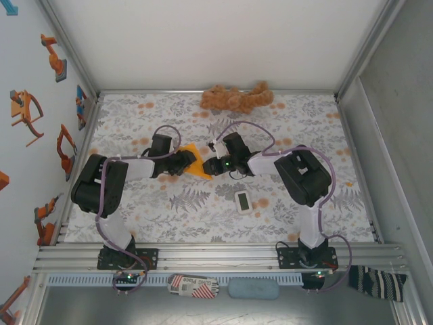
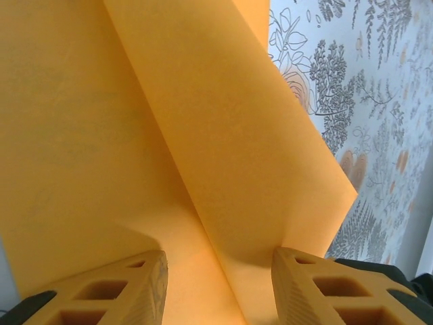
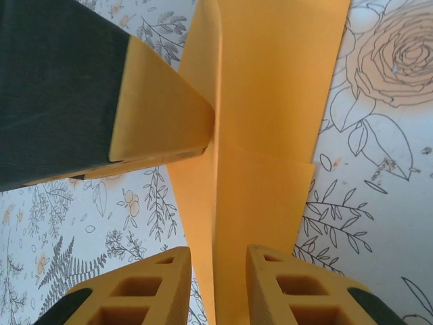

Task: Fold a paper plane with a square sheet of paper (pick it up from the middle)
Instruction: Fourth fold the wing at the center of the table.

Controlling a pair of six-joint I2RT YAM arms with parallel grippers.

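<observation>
The square sheet of paper (image 1: 194,157) is a creased orange shape held up at mid-table between both grippers. In the left wrist view its fold line (image 2: 203,135) runs down between the fingers of my left gripper (image 2: 218,281). Those jaws stand well apart, and the right fingertip (image 2: 291,271) touches a flap. In the right wrist view the folded edge of the paper (image 3: 270,101) stands in the narrow gap of my right gripper (image 3: 218,277), whose jaws are slightly apart. One finger of the left gripper (image 3: 159,115) presses on the fold from the left. Seen from above, the left gripper (image 1: 184,162) and right gripper (image 1: 211,166) face each other.
A brown plush toy (image 1: 237,98) lies at the table's far edge. A small white device (image 1: 243,201) sits just in front of the right gripper. Walls close the table (image 1: 135,217) on the left, back and right.
</observation>
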